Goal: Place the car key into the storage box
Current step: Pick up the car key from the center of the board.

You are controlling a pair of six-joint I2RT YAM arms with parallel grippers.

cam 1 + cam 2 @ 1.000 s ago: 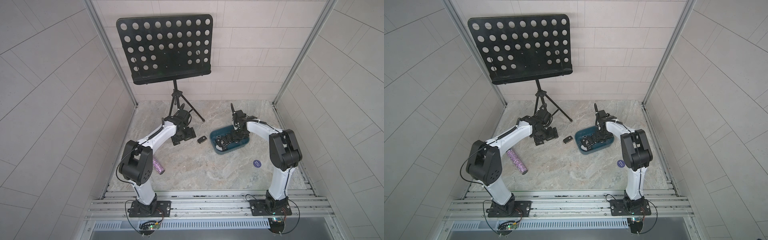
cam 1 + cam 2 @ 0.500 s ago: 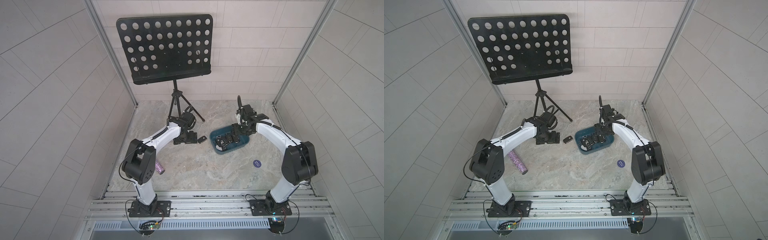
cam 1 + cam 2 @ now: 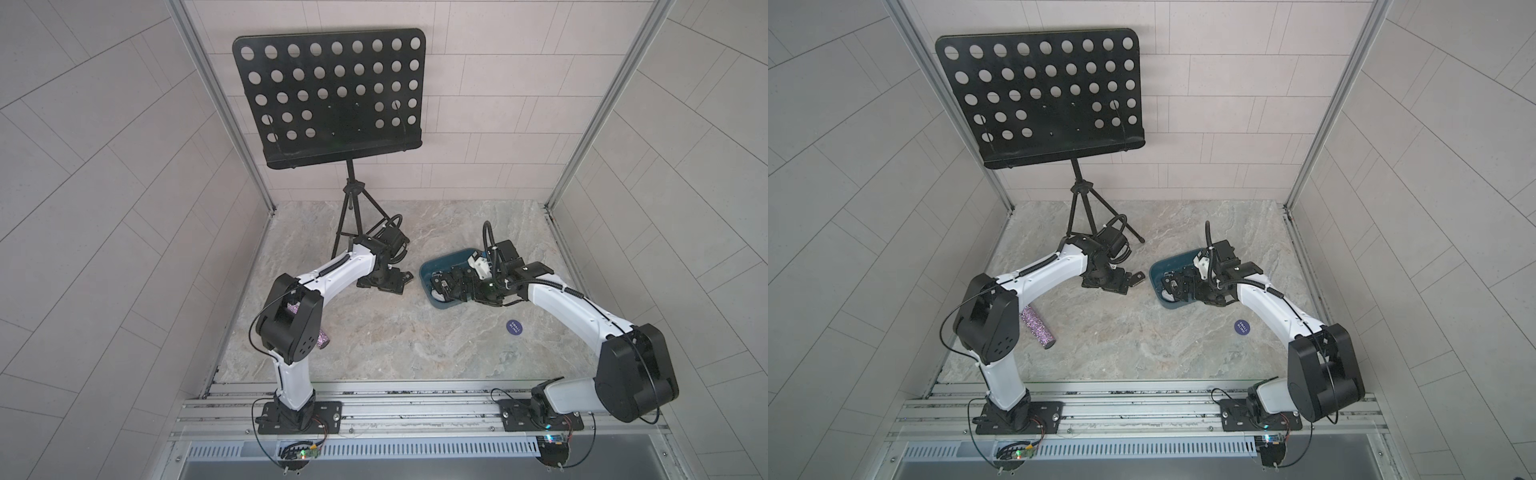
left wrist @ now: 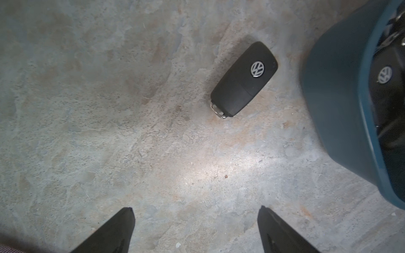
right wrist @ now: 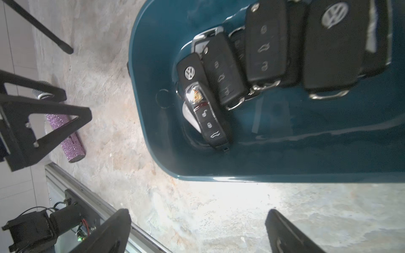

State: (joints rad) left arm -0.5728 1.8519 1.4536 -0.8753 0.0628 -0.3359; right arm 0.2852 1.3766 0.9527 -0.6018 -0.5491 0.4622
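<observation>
The black plastic car key (image 4: 244, 80) lies on the marbled surface (image 4: 109, 109) just beside the shallow dark teal plastic storage box (image 4: 333, 87). Near that box, the left end effector (image 4: 195, 211) and right end effector (image 5: 198, 213) both gape empty.

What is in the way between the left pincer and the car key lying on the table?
Nothing visible. In the left wrist view, only bare table lies between the open left pincer and the car key, which lies flat just outside the storage box, not touching it.
</observation>
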